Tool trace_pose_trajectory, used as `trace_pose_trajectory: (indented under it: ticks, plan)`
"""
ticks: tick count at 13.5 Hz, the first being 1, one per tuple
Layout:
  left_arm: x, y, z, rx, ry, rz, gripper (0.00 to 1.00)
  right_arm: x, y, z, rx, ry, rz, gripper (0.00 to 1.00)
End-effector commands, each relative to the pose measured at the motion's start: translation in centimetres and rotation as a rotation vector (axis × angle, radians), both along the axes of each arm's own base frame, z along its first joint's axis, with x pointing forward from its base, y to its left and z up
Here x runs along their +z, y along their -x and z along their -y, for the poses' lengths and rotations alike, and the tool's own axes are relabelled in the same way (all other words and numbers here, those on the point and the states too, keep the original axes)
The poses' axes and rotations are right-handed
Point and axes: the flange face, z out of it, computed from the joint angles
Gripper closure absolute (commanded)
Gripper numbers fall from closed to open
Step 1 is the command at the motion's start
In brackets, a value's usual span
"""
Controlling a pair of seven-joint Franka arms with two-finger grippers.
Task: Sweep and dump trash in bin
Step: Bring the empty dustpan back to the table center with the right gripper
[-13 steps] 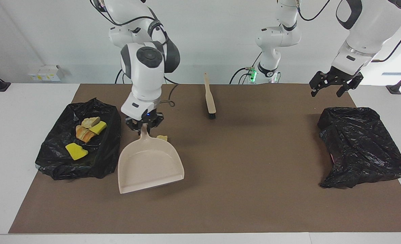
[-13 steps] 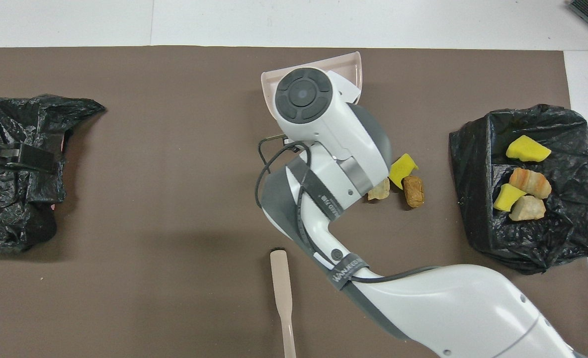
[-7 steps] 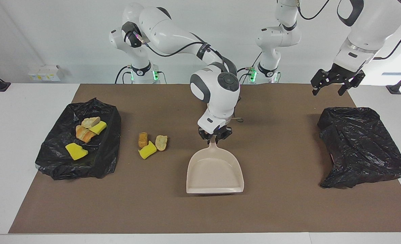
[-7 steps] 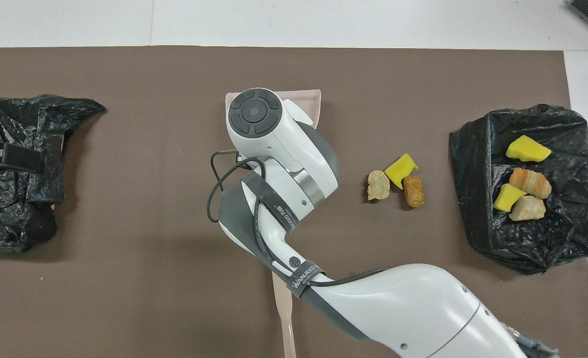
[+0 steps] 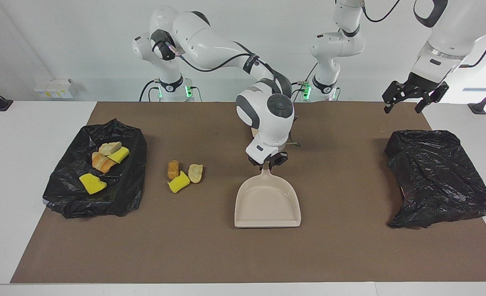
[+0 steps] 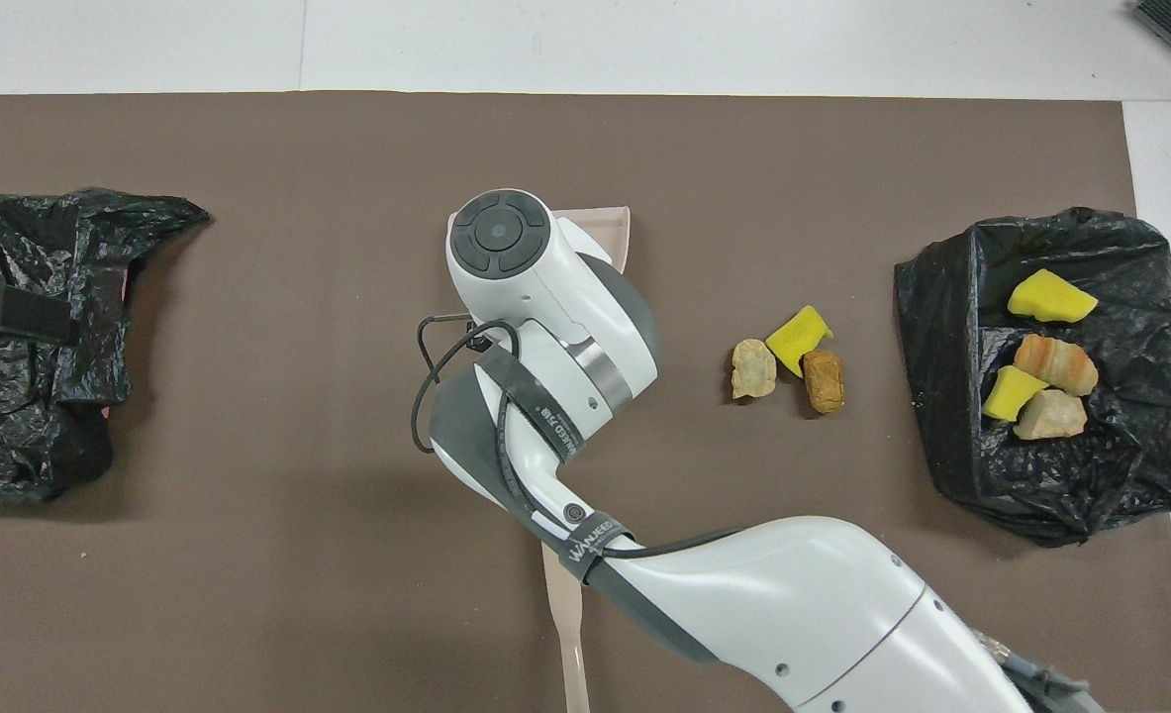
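Note:
My right gripper (image 5: 268, 164) is shut on the handle of the beige dustpan (image 5: 267, 203), which sits low at the middle of the mat with its mouth facing away from the robots. The arm covers most of the dustpan (image 6: 613, 230) from above. Three pieces of trash lie together on the mat: a brown chunk (image 5: 173, 169), a yellow sponge (image 5: 179, 182) and a tan chunk (image 5: 195, 173). They lie between the pan and the black-lined bin (image 5: 132, 185) at the right arm's end. Several scraps (image 5: 102, 161) lie in that bin. My left gripper (image 5: 403, 107) hangs open, high over the black bag.
A crumpled black bag (image 5: 436, 176) covers a spot at the left arm's end of the mat. The beige brush (image 6: 565, 614) lies nearer to the robots than the dustpan, mostly under the right arm. The brown mat (image 5: 341, 255) spans the table.
The right arm carried the dustpan from beside the bin to the mat's middle, uncovering the three loose scraps. The left gripper drifted slightly up and outward.

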Motion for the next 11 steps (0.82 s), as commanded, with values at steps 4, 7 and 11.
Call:
trace_pose_trajectory:
  ticks: [4, 7, 11]
  plan:
    - [0.3, 0.4, -0.3, 0.007, 0.01, -0.002, 0.0, -0.6, -0.5, 1.6, -0.018, -0.045, -0.034, 0.73]
    - [0.3, 0.4, -0.2, 0.006, 0.01, -0.002, 0.0, -0.4, -0.7, 1.8, -0.024, -0.052, -0.031, 0.44]
    - [0.3, 0.4, -0.2, 0.004, 0.01, -0.002, 0.0, 3.0, -0.8, 2.4, -0.042, -0.07, 0.005, 0.22]
